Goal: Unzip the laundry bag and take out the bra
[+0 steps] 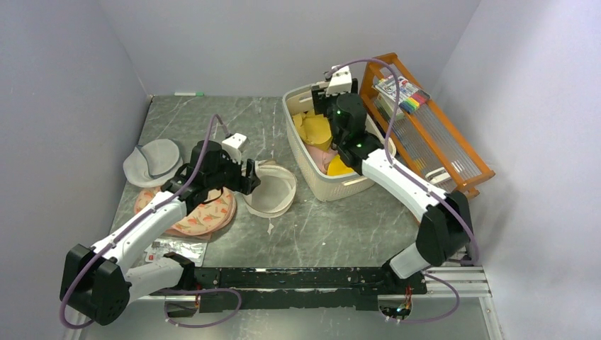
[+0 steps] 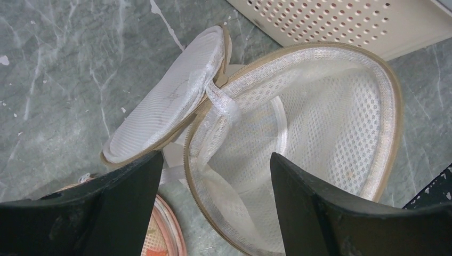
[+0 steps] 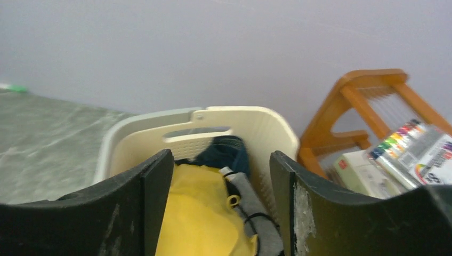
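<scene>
**Left gripper.** The left gripper has its jaws set wide apart and clamps nothing. It hangs directly above the laundry bag, with the open mesh bowl of the bag in the gap between the two fingers.

**Laundry bag.** The bag lies near the middle of the surface, just left of the basket and apart from it. The zip is undone round most of the rim. The lid is folded back to the left and stands tilted, joined to the bowl at one short section of the rim. The bowl shows only mesh inside.

**Right gripper.** The right gripper also has its jaws apart, with nothing between the fingers. It is positioned over the basket, which stands toward the far right corner of the surface.

**Bra.** The bra lies inside the basket, below the right gripper and not touching it. A grey item and a dark blue item lie beside it.

**Surroundings.**
- The pink bag lies toward the near left, under the left arm.
- The grey bag lies at the left edge.
- A wooden rack stands beyond the right edge, carrying a marker pack.
</scene>
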You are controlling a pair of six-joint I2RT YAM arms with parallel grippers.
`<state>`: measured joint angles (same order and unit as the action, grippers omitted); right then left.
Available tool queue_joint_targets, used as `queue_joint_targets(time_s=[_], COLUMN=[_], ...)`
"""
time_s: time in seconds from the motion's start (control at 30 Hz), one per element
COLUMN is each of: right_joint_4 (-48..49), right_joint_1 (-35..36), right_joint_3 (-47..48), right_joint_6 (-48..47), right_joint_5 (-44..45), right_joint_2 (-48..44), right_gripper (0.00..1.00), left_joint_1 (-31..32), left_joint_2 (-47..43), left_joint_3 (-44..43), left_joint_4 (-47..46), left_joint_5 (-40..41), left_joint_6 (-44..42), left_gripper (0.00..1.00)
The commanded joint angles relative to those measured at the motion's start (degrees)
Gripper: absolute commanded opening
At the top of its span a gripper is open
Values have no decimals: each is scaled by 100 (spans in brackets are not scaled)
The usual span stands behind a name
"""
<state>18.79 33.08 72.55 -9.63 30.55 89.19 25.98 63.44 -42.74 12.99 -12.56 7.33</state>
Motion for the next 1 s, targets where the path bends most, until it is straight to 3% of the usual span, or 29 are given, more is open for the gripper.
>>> queue_joint_targets(time_s=[0.0,0.13,0.3,0.47,0.57,0.63,0.83,0.97], right_joint_4=[-519,-319,-444,-902,-887,-759,-630,-544], right_joint_1=[-21,-21,-12,-12,-12,-12,-12,-12], right_joint_3=[-337,-779,-955,-1175,-1415,-1620,-1855,-1934], right_joint_6=[852,1522,1763,1183,944,816,595,507], right_joint_5=[-1624,-3125,-4003,-3766,-3331,-3120,-2815,-2673], right_joint_2=[-662,-1047,-1096,-1231,-1427,-1541,-1643,-1731], right_gripper=[71,85,90,91,92,92,92,92], left_joint_1=[-3,-92,-367,-525,-721,-1061,-2272,-2483], left_joint_2=[-194,-167,-274,-393,-352,-227,492,1074], left_joint_3=[-224,-303,-275,-287,-369,-459,-368,79], left_joint_4=[32,44,-102,47,556,999,1161,293], left_joint_5=[21,0,-46,458,1436,1813,-218,-1336], left_joint_6=[6,70,327,1022,2012,2721,3957,5128], left_gripper=[85,85,88,93,99,96,96,96])
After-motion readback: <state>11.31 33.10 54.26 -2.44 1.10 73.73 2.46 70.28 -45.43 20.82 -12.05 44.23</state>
